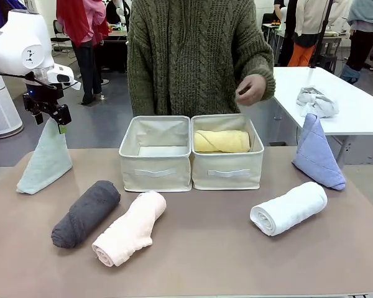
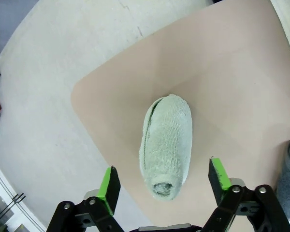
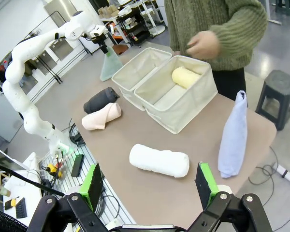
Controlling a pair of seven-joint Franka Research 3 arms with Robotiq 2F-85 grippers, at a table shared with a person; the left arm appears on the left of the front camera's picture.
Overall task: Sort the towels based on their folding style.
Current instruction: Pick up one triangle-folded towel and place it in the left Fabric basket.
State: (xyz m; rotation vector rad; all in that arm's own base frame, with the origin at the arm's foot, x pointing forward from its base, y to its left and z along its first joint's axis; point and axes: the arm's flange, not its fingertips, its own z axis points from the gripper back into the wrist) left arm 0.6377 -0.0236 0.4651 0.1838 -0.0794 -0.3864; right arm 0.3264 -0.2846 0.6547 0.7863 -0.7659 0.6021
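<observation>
Left tool (image 2: 162, 172) spread astride tip of teal cone towel (image 2: 166, 135), far left of desk (image 1: 199, 254) | right tool (image 3: 149, 173) spread | best: close squarely on tip, lift straight up.

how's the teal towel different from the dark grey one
The teal towel stands upright as a pointed cone; the dark grey towel lies on its side as a cylinder roll. The teal one is at the far left of the table, with the left gripper open around its tip; the grey one lies free, nearer the front, beside the pink roll. Both are terry towels on the table.
</observation>
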